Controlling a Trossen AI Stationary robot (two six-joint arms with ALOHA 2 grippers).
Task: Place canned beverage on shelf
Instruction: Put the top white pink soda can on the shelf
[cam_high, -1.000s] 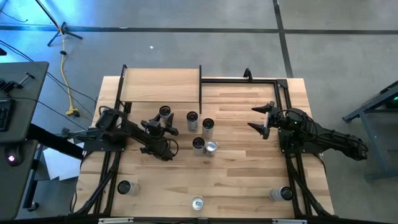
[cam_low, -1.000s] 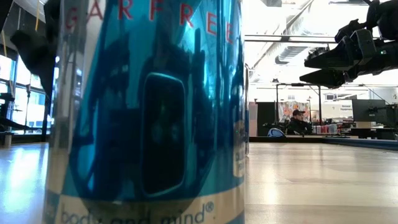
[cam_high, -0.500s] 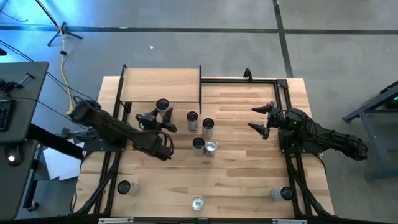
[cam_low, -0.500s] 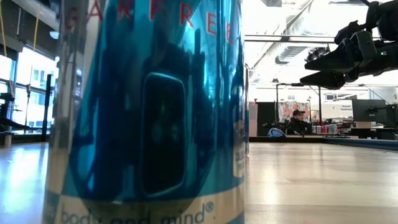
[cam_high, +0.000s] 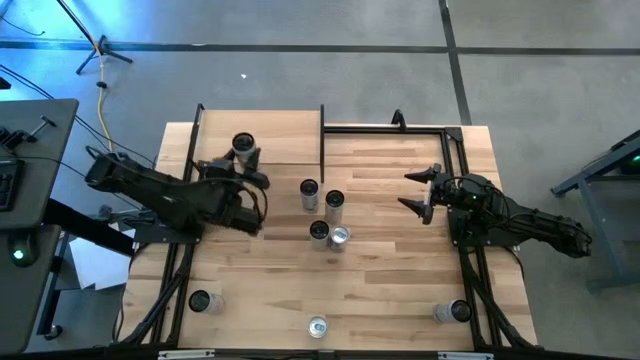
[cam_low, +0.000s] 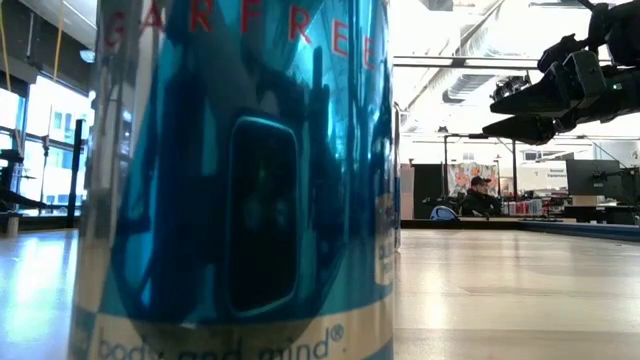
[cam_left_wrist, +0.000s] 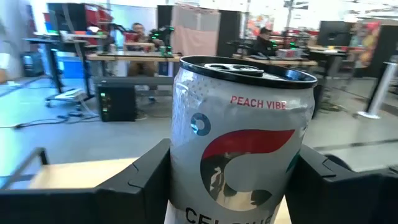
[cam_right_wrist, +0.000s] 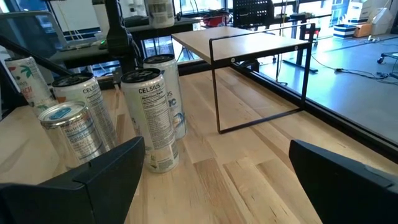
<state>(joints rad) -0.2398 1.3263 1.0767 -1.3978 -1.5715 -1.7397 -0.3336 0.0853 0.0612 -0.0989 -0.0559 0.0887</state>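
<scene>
the left gripper is pinching a silver aluminium drink can with a red swoosh and "peach vibe" lettering, its two dark jaws pressed against the can's sides in the left wrist view. over the last second the arm has swung the can away from the cluster of four upright silver cans at the middle of the striped plank desk and carried it toward the far left corner, so that from above the can now sits over the near edge of the pale smooth wooden shelf board on thin black posts. whether it already rests on the board or hangs just above it cannot be told from these views. that shift means the carry is nearly over; what remains, by the look of it, is to lower the can upright onto the board and let go. the right gripper has not stirred: it hovers over the right side of the desk with its jaws spread wide and holding nothing. three more cans stand along the near edge, one of them, a blue can, filling most of the low view.
</scene>
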